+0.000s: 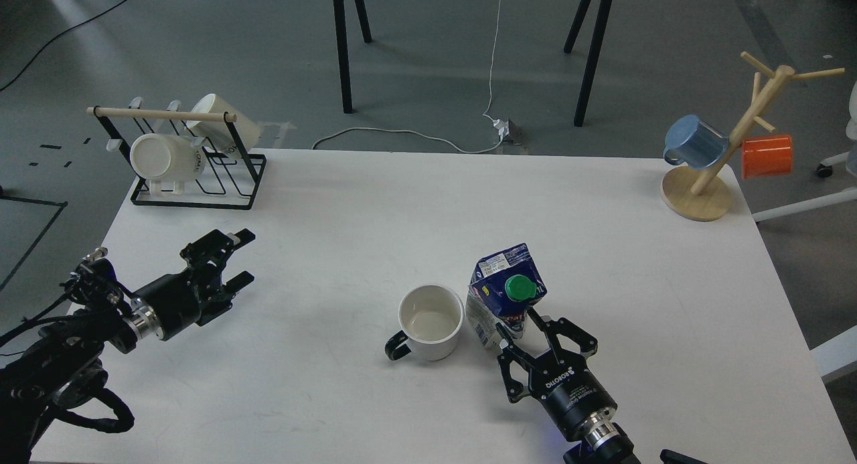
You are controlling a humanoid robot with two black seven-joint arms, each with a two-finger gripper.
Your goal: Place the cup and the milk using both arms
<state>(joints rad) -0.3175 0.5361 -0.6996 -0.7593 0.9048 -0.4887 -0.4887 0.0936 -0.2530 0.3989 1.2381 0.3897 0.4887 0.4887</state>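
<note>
A white cup point(430, 321) with a dark handle stands upright near the front middle of the white table point(375, 203). A blue milk carton point(503, 295) with a green cap stands right beside the cup on its right, almost touching it and leaning slightly. My right gripper point(526, 326) is shut on the carton's lower part from the near side. My left gripper point(242, 256) is open and empty above the table's left side, far to the left of the cup.
A black wire rack point(194, 163) holding two white mugs stands at the back left. A wooden mug tree point(723, 163) with a blue and an orange mug stands at the back right corner.
</note>
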